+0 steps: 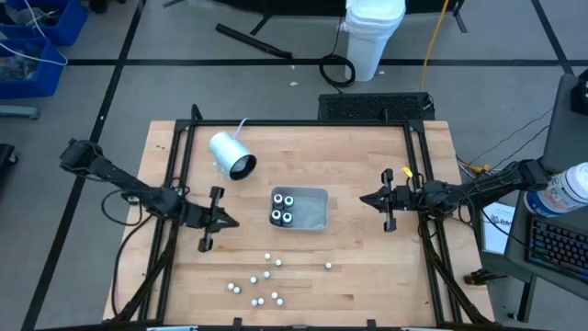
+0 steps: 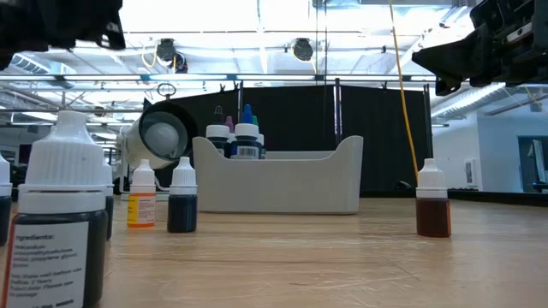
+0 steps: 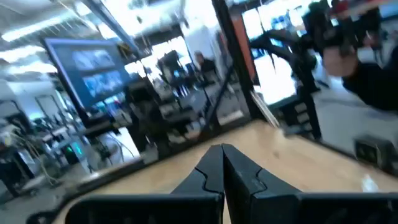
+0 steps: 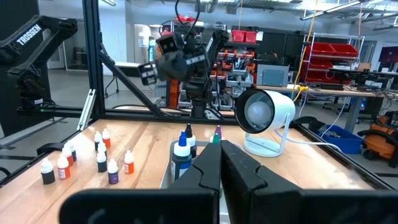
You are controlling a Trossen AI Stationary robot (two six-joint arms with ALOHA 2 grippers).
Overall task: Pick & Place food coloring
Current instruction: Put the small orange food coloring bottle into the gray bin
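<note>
While both dark two-finger grippers, left gripper (image 1: 226, 221) and right gripper (image 1: 366, 199), hang clenched and empty | 4 bottles in grey plastic tray (image 1: 319, 222), about 10 tiny white-capped food coloring bottles (image 1: 258, 287) near edge | risk: descent topples close-packed neighbours.

Wooden table (image 1: 367, 267), light planks, framed by black metal rails (image 1: 303, 124). A white cylinder lamp (image 1: 231, 154) lies tilted near the table's far left part, a white cord trailing from it. A shallow grey tray (image 1: 317, 219) sits near the table's middle, to the right of the lamp.

On the floor beyond the table: white bucket (image 1: 375, 37), a coiled black cable (image 1: 337, 70) beside it, a yellow cord (image 1: 434, 41), blue bins (image 1: 32, 41) at far left. A keyboard (image 1: 558, 246) on a side desk at right.
</note>
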